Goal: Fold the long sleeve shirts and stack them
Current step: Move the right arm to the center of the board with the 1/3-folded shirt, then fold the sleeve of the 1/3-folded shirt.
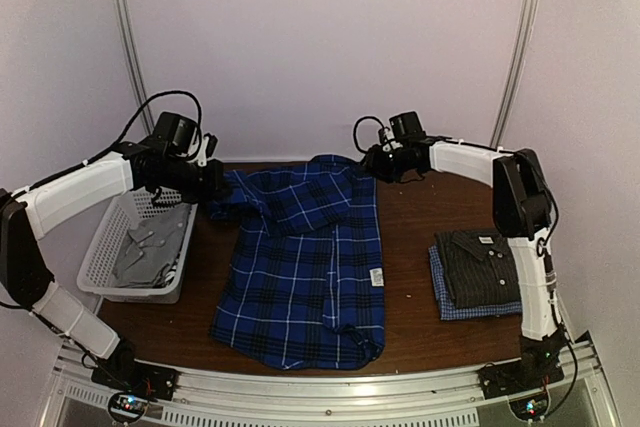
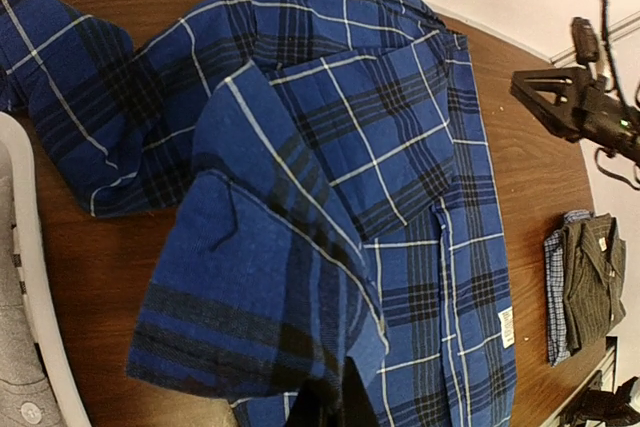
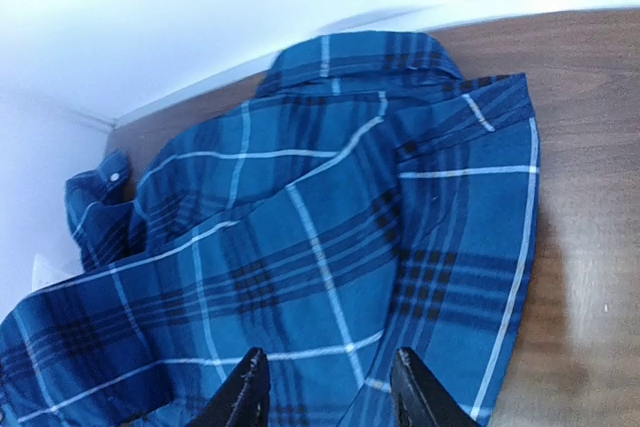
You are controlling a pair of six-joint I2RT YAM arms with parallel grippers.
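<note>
Left gripper (image 1: 207,185): clenched tight on a fold of the blue plaid shirt (image 1: 305,267), at the sleeve side near the far left of the table (image 1: 410,297). In the left wrist view, cloth pinched at the bottom edge (image 2: 335,402) and raised toward the camera, the rest draped down onto the wood.

Left arm: reaching over the white mesh basket (image 1: 100,267), forearm roughly level, wrist turned right toward the shirt.

Right gripper (image 1: 372,162): released, fingers (image 3: 245,397) spread apart just above the shirt's shoulder, plaid cloth showing in the gap. Contact with the cloth: cannot tell.

Right arm: upright from its base, bent at the elbow, forearm stretched left toward the collar end.

Blue plaid shirt: spread lengthwise at mid-table, collar at the far edge, hem toward the arm bases, left sleeve bunched beside the basket.

Dark grey checked shirt (image 1: 485,262): folded, lying on the folded pale blue checked shirt (image 1: 445,302), at the right of the table, beside the right arm.

Basket: at the left edge, holding a grey garment (image 1: 150,247).
</note>
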